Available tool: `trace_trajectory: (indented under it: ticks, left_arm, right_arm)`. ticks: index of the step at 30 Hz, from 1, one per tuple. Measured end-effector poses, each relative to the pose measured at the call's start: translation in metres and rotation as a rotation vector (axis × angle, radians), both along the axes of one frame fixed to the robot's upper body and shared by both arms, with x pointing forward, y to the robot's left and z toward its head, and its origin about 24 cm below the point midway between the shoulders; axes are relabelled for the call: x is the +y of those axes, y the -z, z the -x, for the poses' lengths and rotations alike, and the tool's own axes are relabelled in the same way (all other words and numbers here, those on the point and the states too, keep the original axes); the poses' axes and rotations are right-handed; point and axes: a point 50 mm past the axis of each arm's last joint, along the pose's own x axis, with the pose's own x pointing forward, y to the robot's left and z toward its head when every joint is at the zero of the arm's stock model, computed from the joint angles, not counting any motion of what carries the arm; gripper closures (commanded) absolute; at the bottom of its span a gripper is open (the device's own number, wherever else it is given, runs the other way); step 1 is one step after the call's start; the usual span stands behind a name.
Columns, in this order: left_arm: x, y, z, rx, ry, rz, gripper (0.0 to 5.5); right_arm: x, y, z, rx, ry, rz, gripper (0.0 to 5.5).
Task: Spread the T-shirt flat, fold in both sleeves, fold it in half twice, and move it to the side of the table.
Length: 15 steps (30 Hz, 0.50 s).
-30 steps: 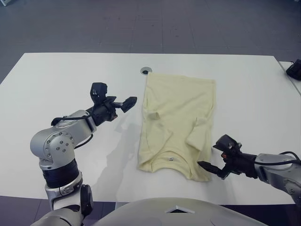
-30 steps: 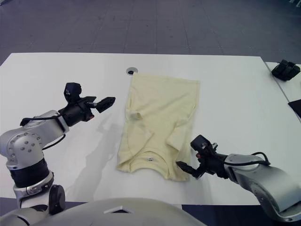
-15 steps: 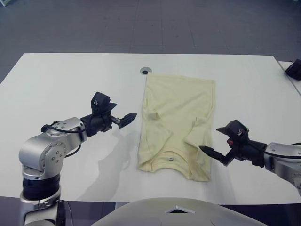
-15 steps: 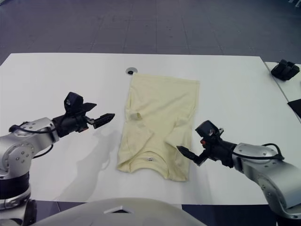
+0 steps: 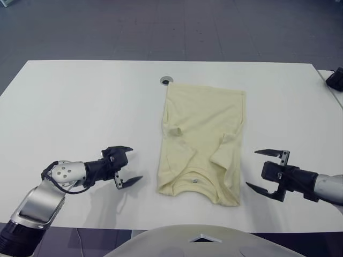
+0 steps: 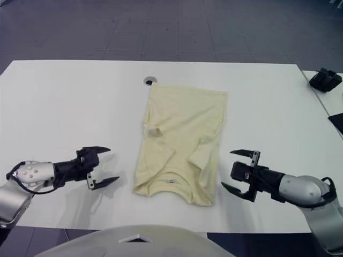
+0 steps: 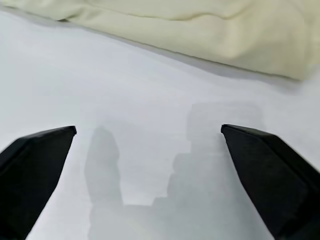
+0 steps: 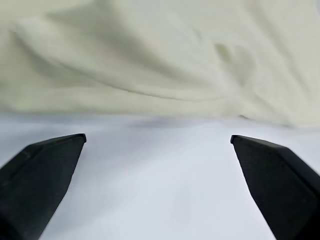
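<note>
1. Between the two grippers, on the white table, lies the pale yellow T-shirt. Both sleeves are folded in over its body and the collar end is nearest the robot.
2. The left gripper sits low over the tabletop, its fingers spread wide and holding nothing. The tips point at the shirt's left edge near the collar-end corner. A strip of tabletop lies between the tips and the cloth.
3. The left wrist view shows that edge as a straight, slightly raised fold running across beyond the fingertips, apart from them.
4. The right gripper sits low on the other side, its fingers also spread wide and holding nothing. The tips face the shirt's right edge near the collar-end corner, with a narrow gap of tabletop before the cloth.
5. The right wrist view shows the cloth there as rumpled, with soft folds just past the fingertips.
6. White tabletop stretches wide outward from the left fingers, and a narrower band runs outward from the right fingers to the table's edge.
7. A round cable hole sits just beside the shirt's far left corner, well away from both sets of fingers.
</note>
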Motion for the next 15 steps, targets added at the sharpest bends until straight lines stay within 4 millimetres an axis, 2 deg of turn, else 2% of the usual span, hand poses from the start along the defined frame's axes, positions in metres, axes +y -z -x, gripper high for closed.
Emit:
trace_trajectory:
  ticks: [5, 11, 15]
  left_arm:
    - [-0.013, -0.001, 0.002, -0.286, 0.253, -0.099, 0.1]
    - [-0.028, 0.005, 0.001, -0.442, 0.338, -0.108, 0.1]
    - [-0.037, 0.009, 0.004, -0.464, 0.402, -0.101, 0.93]
  right_arm:
    - [0.005, 0.006, 0.012, -0.057, -0.165, 0.039, 0.11]
    - [0.018, 0.014, 0.02, -0.141, -0.254, -0.004, 0.11]
    - [0.023, 0.016, 0.023, -0.153, -0.266, -0.025, 0.1]
